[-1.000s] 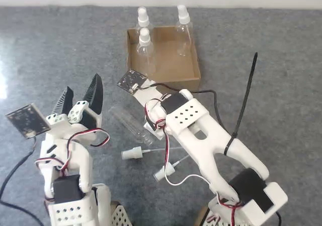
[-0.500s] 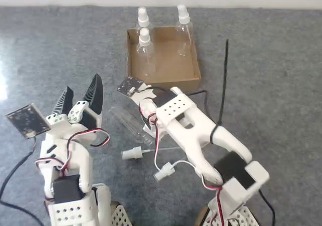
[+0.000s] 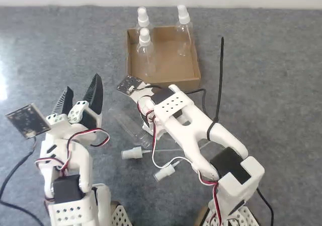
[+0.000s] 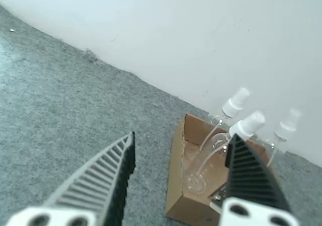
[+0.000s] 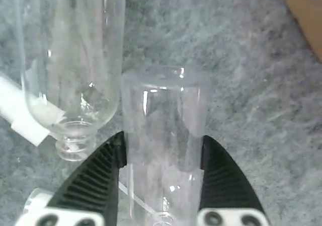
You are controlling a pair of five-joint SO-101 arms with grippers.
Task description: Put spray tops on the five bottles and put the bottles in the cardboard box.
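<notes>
The right gripper (image 5: pixel 161 140) clasps a capless clear bottle (image 5: pixel 164 110) lying on the grey table (image 3: pixel 282 60), just on the near side of the cardboard box (image 3: pixel 171 76). The left gripper (image 3: pixel 82 85) gapes wide at near left, well away from two loose spray tops (image 3: pixel 133 153).

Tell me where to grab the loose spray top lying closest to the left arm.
Probably best to take the spray top by its white head, coming from straight above with the jaws across it. It lies flat on the table, and its dip tube looks too thin to pinch reliably.
</notes>
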